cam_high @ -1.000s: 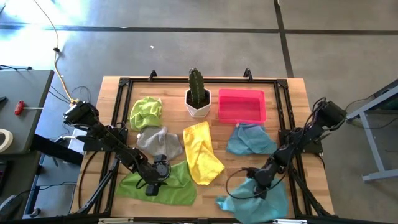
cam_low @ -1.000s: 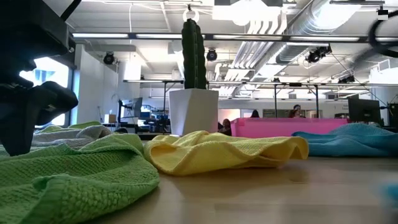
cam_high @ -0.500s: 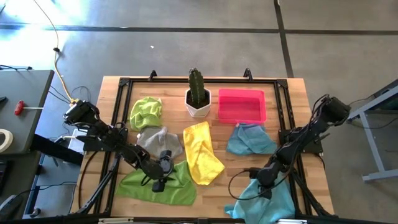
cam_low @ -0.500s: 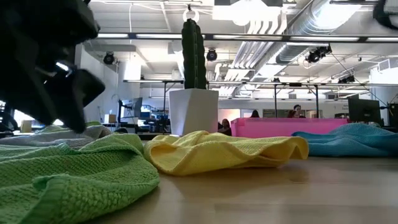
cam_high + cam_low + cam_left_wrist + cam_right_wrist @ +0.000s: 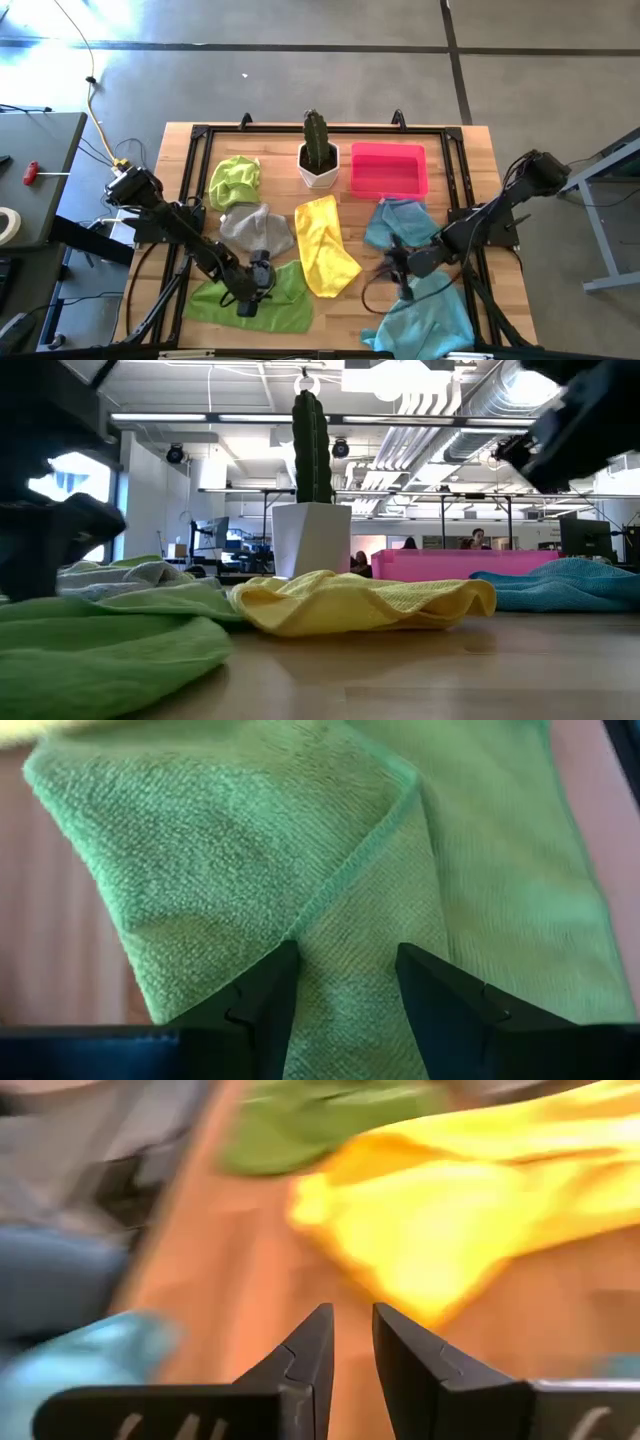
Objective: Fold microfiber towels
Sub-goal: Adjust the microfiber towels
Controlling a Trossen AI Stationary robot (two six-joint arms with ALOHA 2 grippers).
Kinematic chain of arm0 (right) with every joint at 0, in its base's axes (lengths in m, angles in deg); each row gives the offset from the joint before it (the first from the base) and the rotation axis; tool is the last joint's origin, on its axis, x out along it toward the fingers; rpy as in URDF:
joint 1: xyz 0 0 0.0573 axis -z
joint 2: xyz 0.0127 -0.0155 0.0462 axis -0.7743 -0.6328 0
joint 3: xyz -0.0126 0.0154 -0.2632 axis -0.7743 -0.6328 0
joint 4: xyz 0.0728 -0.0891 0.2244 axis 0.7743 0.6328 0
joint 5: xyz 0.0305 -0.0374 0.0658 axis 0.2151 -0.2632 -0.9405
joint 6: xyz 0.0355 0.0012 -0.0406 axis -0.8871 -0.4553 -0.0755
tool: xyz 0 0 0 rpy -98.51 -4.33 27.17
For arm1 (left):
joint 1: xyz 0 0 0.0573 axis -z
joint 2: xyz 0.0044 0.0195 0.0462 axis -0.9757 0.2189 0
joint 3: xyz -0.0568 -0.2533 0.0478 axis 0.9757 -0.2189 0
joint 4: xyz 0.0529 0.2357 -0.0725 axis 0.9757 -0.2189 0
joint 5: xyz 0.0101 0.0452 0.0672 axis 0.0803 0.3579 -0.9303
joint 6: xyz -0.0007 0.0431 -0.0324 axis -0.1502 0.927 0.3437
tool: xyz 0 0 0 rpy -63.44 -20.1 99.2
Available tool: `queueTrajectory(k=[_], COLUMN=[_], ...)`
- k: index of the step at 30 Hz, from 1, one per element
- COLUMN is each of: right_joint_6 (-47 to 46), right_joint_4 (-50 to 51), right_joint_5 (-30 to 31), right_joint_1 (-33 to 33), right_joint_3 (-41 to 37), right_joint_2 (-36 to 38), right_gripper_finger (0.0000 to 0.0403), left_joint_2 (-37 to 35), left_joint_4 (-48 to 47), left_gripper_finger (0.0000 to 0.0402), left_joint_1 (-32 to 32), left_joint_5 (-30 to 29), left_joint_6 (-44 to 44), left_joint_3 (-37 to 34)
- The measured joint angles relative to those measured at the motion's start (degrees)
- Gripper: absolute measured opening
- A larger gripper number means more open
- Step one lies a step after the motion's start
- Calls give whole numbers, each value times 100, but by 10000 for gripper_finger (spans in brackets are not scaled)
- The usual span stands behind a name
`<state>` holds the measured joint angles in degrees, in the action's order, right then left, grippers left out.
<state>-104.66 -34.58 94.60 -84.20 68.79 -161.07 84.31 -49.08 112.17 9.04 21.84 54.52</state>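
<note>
Status: left arm reaches in from the left edge of the table [image 5: 470,145], stretched low towards the near side. The left gripper [image 5: 250,293] is down on the near green towel [image 5: 285,300] at the near left. In the left wrist view its fingers [image 5: 262,1005] stand apart, released, with a diagonal folded edge of that towel [image 5: 250,840] running between them. Nothing is pinched.

Right arm comes in from the right edge, elbow bent. The right gripper [image 5: 392,266] sits between the far blue towel [image 5: 405,222] and the near blue towel [image 5: 430,315], right of the yellow towel [image 5: 322,245]. It is clenched nearly shut, but I cannot tell whether it is holding anything. The near blue towel's top corner ends just under it in the high view, so contact is hidden.

The near edge of the near blue towel is cut off by the frame. The grey towel [image 5: 250,228] is partly under the left arm.

Only the high view shows both arms whole, plus the far green towel [image 5: 235,178], cactus pot [image 5: 318,165] and pink tray [image 5: 388,170]. The low view gives just dark arm shapes at the left and upper right, and shows the yellow towel [image 5: 360,605] lying rumpled. The right wrist view shows yellow towel [image 5: 470,1210] ahead and a bit of blue beside the gripper [image 5: 350,1315].
</note>
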Motion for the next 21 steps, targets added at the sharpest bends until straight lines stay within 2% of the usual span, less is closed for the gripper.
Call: queueTrajectory(k=[4,7,14,21], right_joint_6=[35,-51,-850,-1390], right_joint_4=[793,1632,3000,3746], right_joint_5=[856,932,188,-1083], right_joint_1=[518,981,1874,2109], right_joint_3=[0,0,0,-2], right_joint_2=[2,2,2,2], right_gripper_finger=[64,64,64,64], left_joint_2=[-144,-348,-837,-1398], left_joint_4=[-356,-721,-2188,-3801], left_gripper_finger=[165,165,165,165], left_joint_1=[313,516,772,776], left_joint_5=[47,181,343,441], left_joint_6=[-174,-274,-890,-1161], left_joint_3=[-1,-21,-22,-64])
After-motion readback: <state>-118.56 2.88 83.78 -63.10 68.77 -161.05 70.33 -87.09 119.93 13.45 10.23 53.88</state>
